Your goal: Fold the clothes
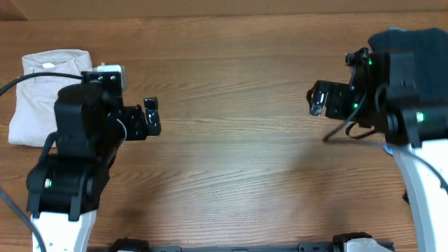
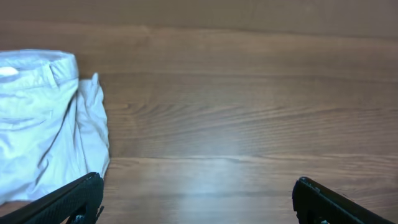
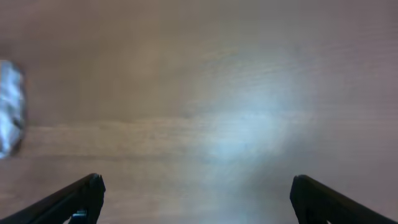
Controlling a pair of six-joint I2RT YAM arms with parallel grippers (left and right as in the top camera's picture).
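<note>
Black cotton T-shirt [image 1: 427, 42]: a dark heap at the right edge of the brown wooden table [image 1: 231, 84], partly hidden by my right arm.
My left tool [image 1: 152, 115] and my right tool [image 1: 317, 98] are spread wide, holding nothing; folded pale beige trousers [image 1: 42, 91] lie beside the left.

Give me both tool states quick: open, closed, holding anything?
Left tool: open, fingers wide apart, holding nothing.
Right tool: open, fingers wide apart, holding nothing.
</note>
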